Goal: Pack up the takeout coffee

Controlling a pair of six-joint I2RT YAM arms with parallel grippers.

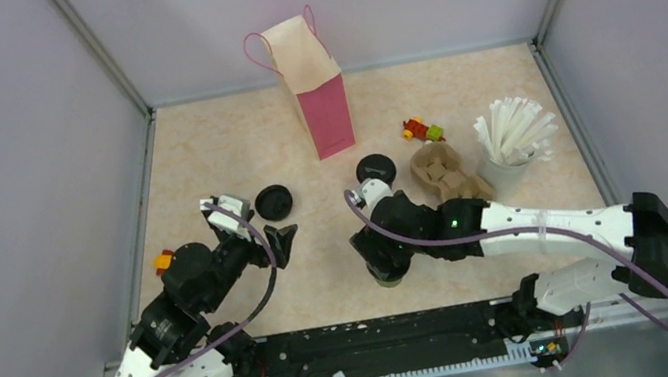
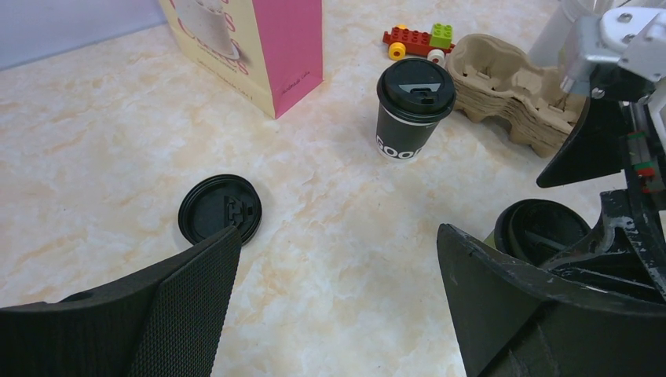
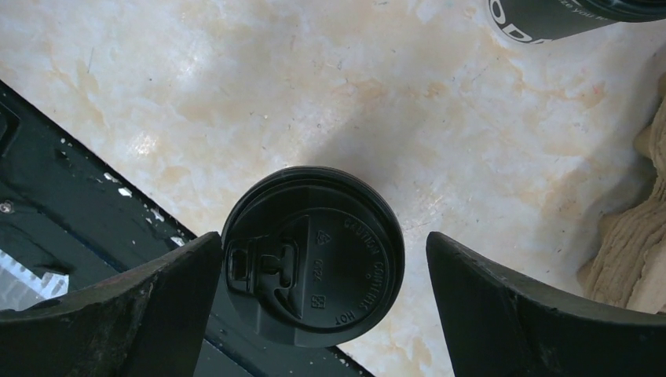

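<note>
One takeout coffee [image 3: 314,255], a greenish-tan cup with a black lid, stands near the table's front edge. My right gripper [image 3: 323,236] hangs open straight above it, one finger on each side of the lid. From the top view that cup is almost hidden under the right gripper [image 1: 384,263]. The other takeout coffee [image 1: 375,170] stands upright further back with its lid on and white lettering on its side [image 2: 415,110]. My left gripper [image 2: 338,243] is open and empty, high over the table left of centre [image 1: 253,227].
A loose black lid [image 2: 220,208] lies flat just ahead of the left fingers. A brown pulp cup carrier [image 1: 449,173] sits right of the far cup, beside a pale cup of white straws [image 1: 510,145]. A pink paper bag [image 1: 319,89] stands at the back. Toy bricks [image 1: 422,129] lie nearby.
</note>
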